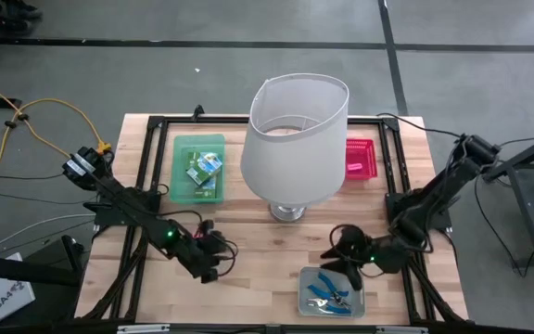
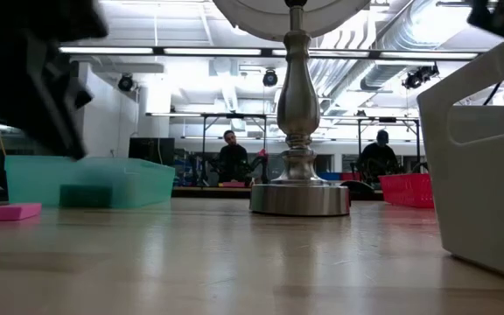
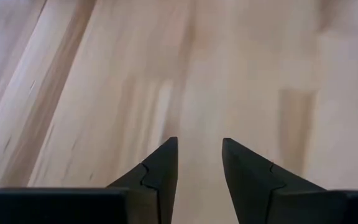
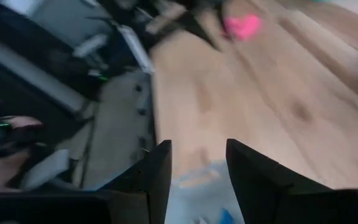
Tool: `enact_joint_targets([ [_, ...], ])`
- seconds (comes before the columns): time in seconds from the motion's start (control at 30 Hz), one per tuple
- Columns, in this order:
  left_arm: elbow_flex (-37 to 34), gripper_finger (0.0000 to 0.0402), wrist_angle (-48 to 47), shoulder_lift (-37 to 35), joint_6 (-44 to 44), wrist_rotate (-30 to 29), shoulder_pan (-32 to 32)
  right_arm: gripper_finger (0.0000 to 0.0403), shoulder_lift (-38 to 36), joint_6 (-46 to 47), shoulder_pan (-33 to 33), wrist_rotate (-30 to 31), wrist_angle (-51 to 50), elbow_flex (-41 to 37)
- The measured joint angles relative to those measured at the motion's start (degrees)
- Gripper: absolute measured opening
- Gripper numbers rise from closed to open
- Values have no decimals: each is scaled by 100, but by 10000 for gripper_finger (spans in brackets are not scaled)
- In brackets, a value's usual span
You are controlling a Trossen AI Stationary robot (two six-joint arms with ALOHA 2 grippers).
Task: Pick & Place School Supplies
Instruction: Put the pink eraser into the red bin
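I saw the left gripper [image 3: 199, 155] spread over bare table [image 3: 104, 93] (nothing pinched). The right gripper [image 4: 199, 162] gaped empty above the pliers [image 1: 327, 289].

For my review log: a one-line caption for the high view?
Both open grippers, left and right, hover near the lamp; blue pliers sit in the clear tray.

One lamp [image 1: 295, 139]; three trays: green [image 1: 180, 172], red [image 1: 361, 159], clear [image 1: 308, 295]; pink erasers [image 2: 9, 211].

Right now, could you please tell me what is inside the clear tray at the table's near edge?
The clear tray holds blue-handled pliers, at least two pairs, overlapping. Whatever lies beneath them cannot be seen.
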Motion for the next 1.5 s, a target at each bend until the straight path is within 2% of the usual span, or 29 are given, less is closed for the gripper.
enact_joint_targets([
  [0.17, 0, 114, -843, -30, -338, 30, -202, 144, 149, -737, -23, -136, 791, 2],
  [0.5, 0, 108, -1861, -452, -187, 593, -772, 144, 146, -973, -23, -37, 798, 2],
  [0.7, 0, 108, -2675, -452, -761, 676, -1046, 144, 146, -1044, -25, 60, 800, 2],
  [1.07, 0, 108, -2885, -452, -428, 671, -1174, 144, 146, -1118, -27, 81, 844, 2],
  [1.3, 0, 108, -2881, -452, -583, 674, -1174, 144, 146, -1113, -27, 80, 844, 2],
  [1.5, 0, 108, -2967, -452, -452, 1044, -1117, 144, 144, -1113, -27, 80, 845, 2],
])
